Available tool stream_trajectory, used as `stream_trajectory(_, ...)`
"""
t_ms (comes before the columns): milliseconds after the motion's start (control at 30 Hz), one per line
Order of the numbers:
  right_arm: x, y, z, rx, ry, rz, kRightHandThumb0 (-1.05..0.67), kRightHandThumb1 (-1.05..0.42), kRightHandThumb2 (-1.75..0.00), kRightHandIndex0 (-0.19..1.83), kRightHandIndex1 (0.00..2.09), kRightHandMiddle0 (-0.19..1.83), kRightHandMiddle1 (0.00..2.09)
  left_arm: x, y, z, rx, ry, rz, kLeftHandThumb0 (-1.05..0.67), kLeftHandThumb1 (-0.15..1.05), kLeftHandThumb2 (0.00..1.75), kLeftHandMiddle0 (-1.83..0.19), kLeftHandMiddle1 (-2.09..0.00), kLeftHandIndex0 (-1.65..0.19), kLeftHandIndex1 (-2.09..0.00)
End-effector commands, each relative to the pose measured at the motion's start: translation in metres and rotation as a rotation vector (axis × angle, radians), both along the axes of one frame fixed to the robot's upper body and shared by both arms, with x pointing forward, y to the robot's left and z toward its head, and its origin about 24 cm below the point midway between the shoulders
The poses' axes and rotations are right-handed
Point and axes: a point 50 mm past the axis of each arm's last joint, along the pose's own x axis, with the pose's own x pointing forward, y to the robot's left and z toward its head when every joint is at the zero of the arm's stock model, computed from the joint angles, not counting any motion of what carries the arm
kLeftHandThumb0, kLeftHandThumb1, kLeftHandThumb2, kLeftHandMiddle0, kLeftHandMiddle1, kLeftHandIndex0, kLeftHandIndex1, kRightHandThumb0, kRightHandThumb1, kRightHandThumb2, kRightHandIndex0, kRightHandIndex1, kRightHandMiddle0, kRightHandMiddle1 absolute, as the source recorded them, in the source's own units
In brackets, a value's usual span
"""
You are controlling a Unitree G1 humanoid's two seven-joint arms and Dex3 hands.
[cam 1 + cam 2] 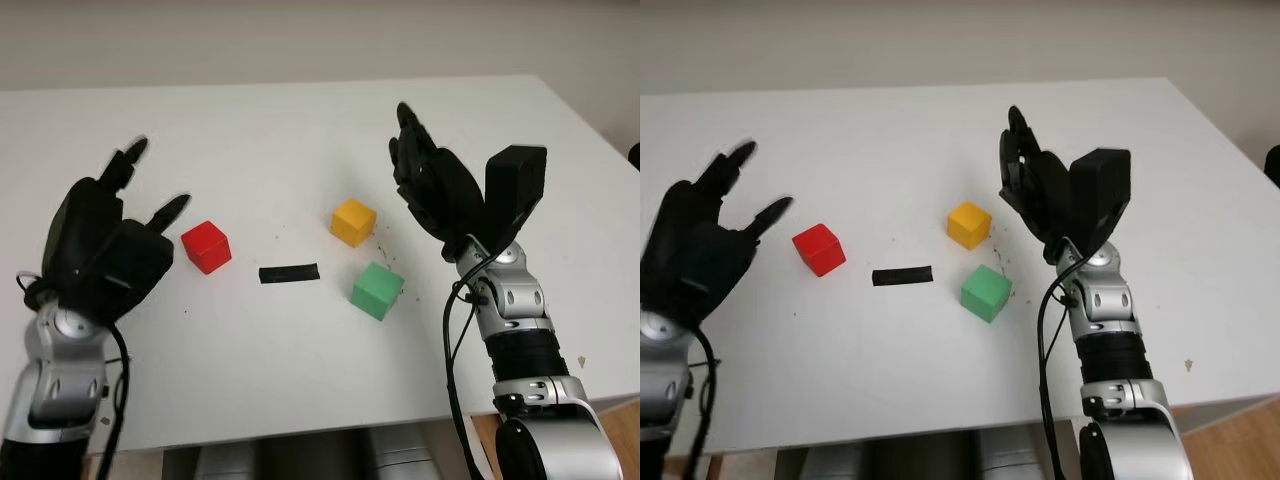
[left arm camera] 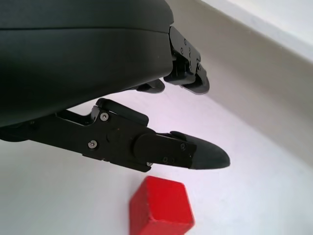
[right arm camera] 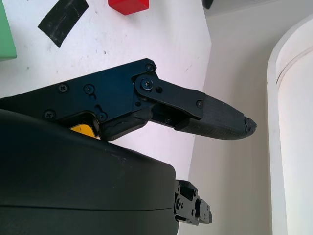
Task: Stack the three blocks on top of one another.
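Left eye view: left hand (image 1: 120, 215) open beside red block (image 1: 206, 246); right hand (image 1: 430, 180) open beside yellow block (image 1: 353, 221).
Green block (image 1: 377, 290) nearer, all unstacked, around black tape (image 1: 289, 273); close-up of red block under a fingertip (image 2: 208, 155) from left wrist.

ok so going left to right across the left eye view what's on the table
left hand → red block → black tape strip → yellow block → green block → right hand
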Motion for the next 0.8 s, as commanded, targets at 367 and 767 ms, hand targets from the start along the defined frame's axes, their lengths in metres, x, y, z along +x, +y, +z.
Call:
stream_trajectory(367,0.002,0.004,0.006,-0.001,-0.023,0.001,-0.76,-1.05,-0.75,-0.19,0.0,-0.19,0.0,0.031,-0.017,0.036,0.252,0.339,-0.042,-0.96,1.05,0.23,-0.19,-0.05,-0.29,-0.12)
stream_trajectory(767,0.002,0.004,0.008,-0.005,-0.027,0.001,-0.75,-1.05,-0.76,-0.19,0.0,-0.19,0.0,0.043,-0.028,0.018,0.446,0.363,-0.04,-1.0,1.05,0.32,-0.27,-0.08,-0.36,-0.25)
